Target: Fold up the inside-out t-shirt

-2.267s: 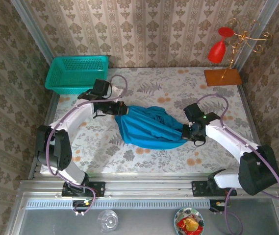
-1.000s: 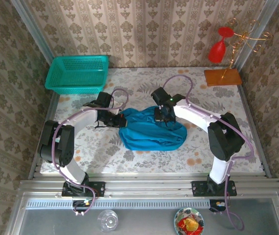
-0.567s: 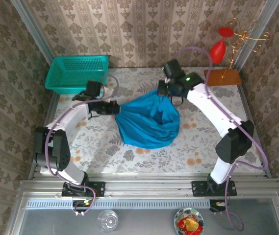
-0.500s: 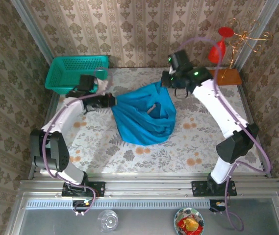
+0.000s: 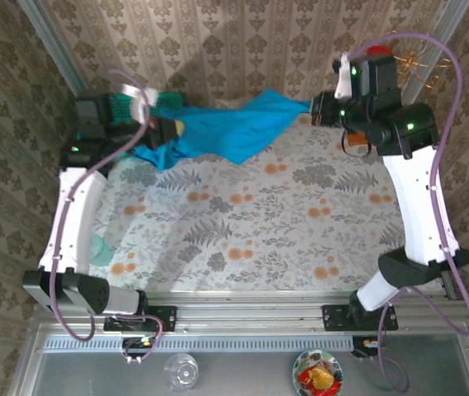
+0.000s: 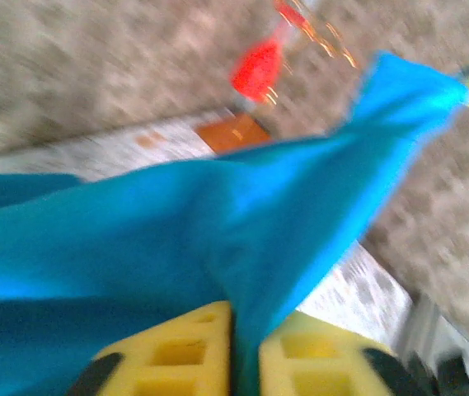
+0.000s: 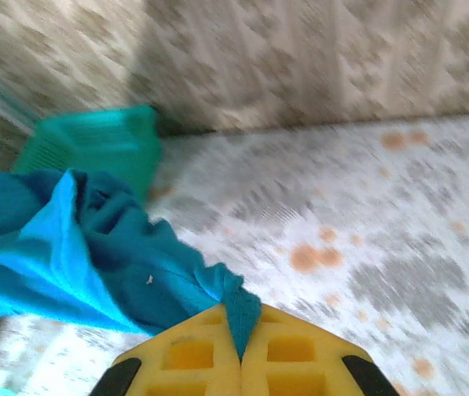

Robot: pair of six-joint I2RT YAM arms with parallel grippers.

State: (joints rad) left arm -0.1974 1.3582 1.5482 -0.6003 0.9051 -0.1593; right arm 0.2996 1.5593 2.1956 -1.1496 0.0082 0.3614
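holding inside-out t-shirt (image 5: 226,132) stretched in mid-air over the far side of the surface (image 5: 300,223), pinched at one end in barely parted left fingers (image 6: 168,356), at the other in fully closed right fingers (image 7: 189,355).

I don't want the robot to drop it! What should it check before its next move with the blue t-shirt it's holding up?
1. Right gripper pinching the t-shirt: ok.
2. Left gripper pinching the other end: ok, cloth sits in its grip.
3. The t-shirt spread flat: not ok, it hangs bunched and twisted.
4. The t-shirt free of the basket: cannot tell, it hangs right by it.
5. Bare table to lay it on: ok.
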